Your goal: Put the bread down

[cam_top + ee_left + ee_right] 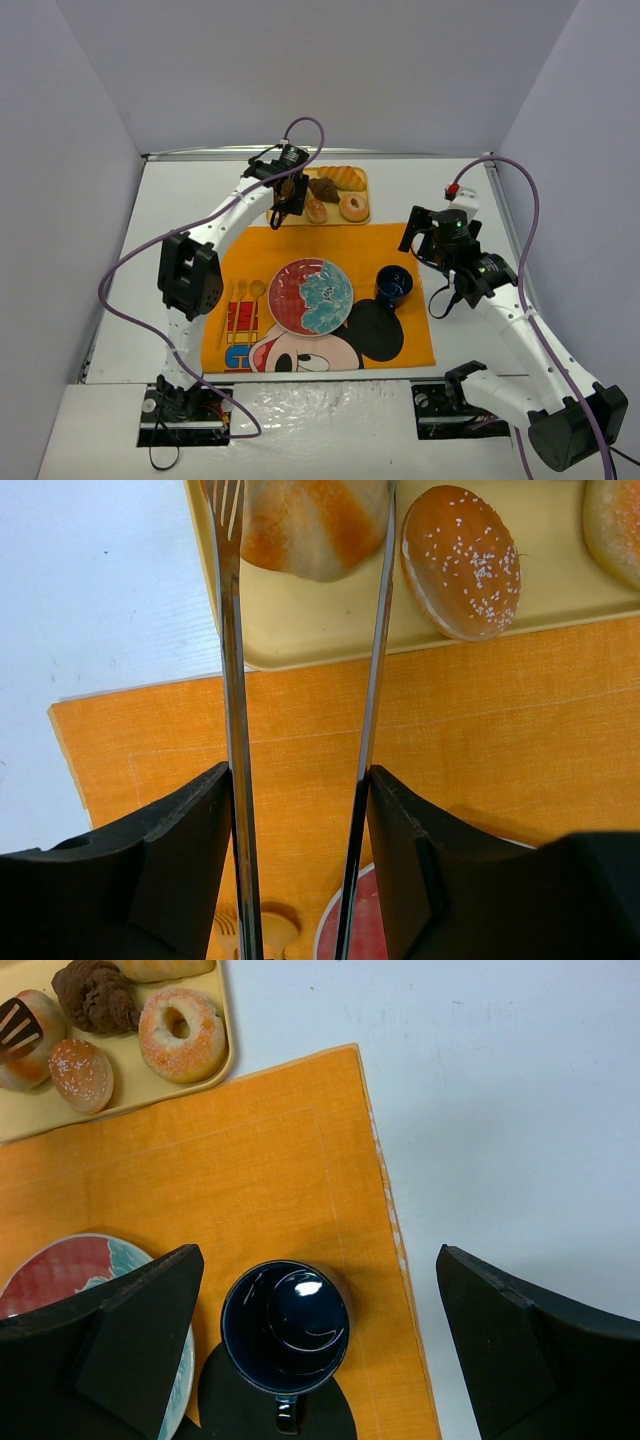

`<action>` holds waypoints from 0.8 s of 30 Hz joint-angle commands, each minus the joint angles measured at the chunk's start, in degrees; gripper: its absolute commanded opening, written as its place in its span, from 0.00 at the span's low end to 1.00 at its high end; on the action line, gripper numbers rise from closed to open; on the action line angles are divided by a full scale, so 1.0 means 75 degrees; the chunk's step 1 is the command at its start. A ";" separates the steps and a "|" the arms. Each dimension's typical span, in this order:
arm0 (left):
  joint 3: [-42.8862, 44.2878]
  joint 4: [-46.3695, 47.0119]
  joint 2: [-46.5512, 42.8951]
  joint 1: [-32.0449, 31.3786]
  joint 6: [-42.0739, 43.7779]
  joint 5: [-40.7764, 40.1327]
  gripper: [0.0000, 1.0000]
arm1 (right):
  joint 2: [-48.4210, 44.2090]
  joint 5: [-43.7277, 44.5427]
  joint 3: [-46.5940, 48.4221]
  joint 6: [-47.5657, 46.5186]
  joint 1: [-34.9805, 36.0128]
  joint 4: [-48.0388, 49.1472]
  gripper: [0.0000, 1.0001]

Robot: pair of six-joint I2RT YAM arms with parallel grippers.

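Note:
The bread [305, 525], a golden-brown lobed bun, lies at the left end of the yellow tray [330, 630]. My left gripper [298, 780] is shut on metal tongs [232, 680], whose two tips stand on either side of the bread, against its sides. In the right wrist view the bread [28, 1040] shows at the tray's left with the forked tong tip on it. In the top view my left gripper [285, 195] hangs over the tray's left end and hides the bread. My right gripper [420, 238] is open and empty over the white table, to the right of and behind the dark blue cup [285, 1325].
On the tray lie a sesame bun [462, 560], a chocolate pastry [95, 995], a ring donut [180, 1030] and a croissant [345, 177]. A red and teal plate [310, 297], the cup [392, 284] and yellow cutlery [240, 300] sit on the orange placemat [260, 245].

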 commanded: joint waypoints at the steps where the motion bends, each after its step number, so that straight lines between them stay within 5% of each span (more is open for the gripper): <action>1: 0.0388 0.0290 -0.0141 0.0069 0.0168 -0.0019 0.49 | -0.0151 0.0073 -0.0003 -0.0096 -0.0070 0.0210 1.00; 16: 0.0055 0.0250 -0.0218 0.0057 0.0117 -0.0026 0.33 | -0.0098 0.0055 -0.0039 -0.0042 -0.0086 0.0210 1.00; 24: -0.0128 0.0256 -0.0387 0.0068 0.0105 -0.0146 0.17 | -0.0128 0.0038 -0.0062 -0.0014 -0.0086 0.0210 1.00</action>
